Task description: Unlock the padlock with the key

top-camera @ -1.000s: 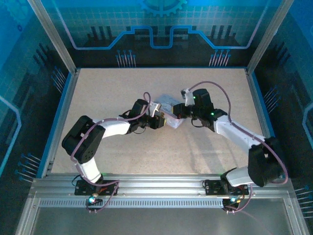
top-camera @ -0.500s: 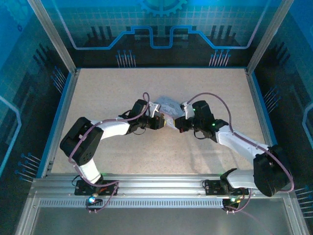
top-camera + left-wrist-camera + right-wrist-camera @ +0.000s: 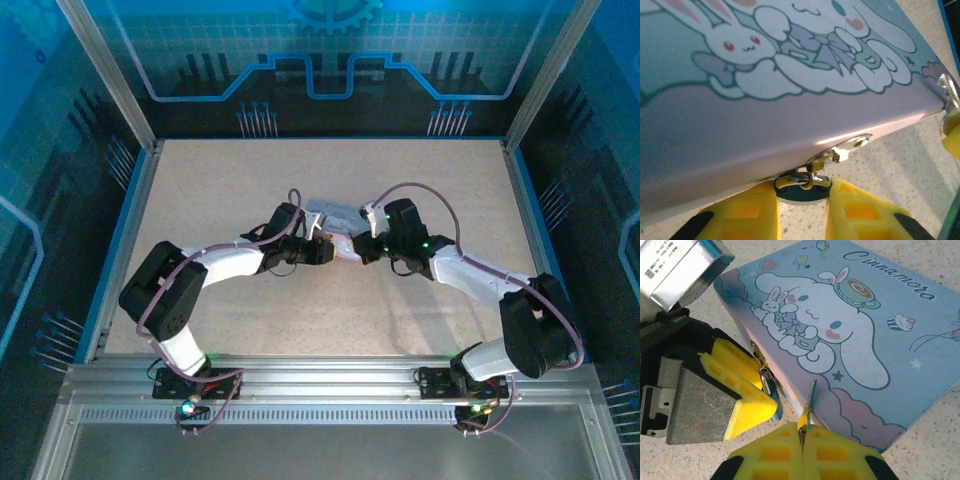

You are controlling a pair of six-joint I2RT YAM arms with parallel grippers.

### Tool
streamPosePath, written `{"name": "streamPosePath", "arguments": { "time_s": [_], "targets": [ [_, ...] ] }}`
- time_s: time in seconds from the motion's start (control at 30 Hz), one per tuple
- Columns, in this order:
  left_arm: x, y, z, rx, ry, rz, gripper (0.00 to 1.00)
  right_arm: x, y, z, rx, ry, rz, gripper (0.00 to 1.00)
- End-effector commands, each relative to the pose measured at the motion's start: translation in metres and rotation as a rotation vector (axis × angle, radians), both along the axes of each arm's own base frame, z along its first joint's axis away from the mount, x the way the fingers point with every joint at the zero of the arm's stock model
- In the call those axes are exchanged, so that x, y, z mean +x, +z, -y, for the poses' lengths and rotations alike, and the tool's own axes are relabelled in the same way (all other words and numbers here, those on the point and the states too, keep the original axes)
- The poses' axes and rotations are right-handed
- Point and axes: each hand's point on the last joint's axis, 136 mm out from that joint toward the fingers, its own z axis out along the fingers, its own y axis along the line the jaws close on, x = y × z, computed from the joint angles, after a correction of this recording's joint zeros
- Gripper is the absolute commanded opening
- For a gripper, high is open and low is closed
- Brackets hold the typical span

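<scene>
Padlock hung from the clasp on the front wall of the tin box, pinched between the pads of the left gripper. Right gripper was pressed together on the key, its blade upright, near the padlock but apart from it.

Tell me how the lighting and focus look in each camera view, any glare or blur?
Top external: blue cast overall, soft shadows on the table. Left wrist: the tin box is very close and soft-focused, with a glare streak along its edge by the hasp; the padlock sits shaded below. Right wrist: even light, box print and key crisp.
</scene>
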Motion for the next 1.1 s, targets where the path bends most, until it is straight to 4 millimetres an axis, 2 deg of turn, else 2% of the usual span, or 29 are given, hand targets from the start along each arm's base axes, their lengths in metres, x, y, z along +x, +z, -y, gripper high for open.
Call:
{"name": "streamPosePath", "arguments": {
  "time_s": [0.0, 0.2, 0.37, 0.43, 0.63, 0.83, 1.07],
  "targets": [
    [0.003, 0.039, 0.015, -0.090, -0.005, 0.014, 0.22, -0.005, 0.000, 0.011, -0.011, -0.008, 0.068, 0.00],
    [0.007, 0.044, 0.016, -0.098, 0.037, -0.056, 0.22, -0.036, -0.002, 0.011, -0.008, 0.036, 0.113, 0.00],
    [0.009, 0.047, 0.020, -0.116, 0.062, -0.108, 0.20, -0.053, -0.021, 0.005, -0.066, 0.066, 0.105, 0.00],
    [0.009, 0.047, 0.020, -0.118, 0.066, -0.114, 0.20, -0.054, -0.025, 0.007, -0.082, 0.050, 0.114, 0.00],
    [0.010, 0.046, 0.021, -0.119, 0.075, -0.125, 0.20, -0.054, -0.015, 0.012, -0.075, 0.026, 0.152, 0.00],
    [0.010, 0.051, 0.020, -0.136, 0.110, -0.164, 0.19, -0.059, -0.024, 0.004, -0.061, 0.071, 0.121, 0.00],
    [0.007, 0.054, 0.022, -0.159, 0.124, -0.206, 0.18, -0.048, -0.023, -0.014, -0.040, 0.101, 0.129, 0.00]
  ]
}}
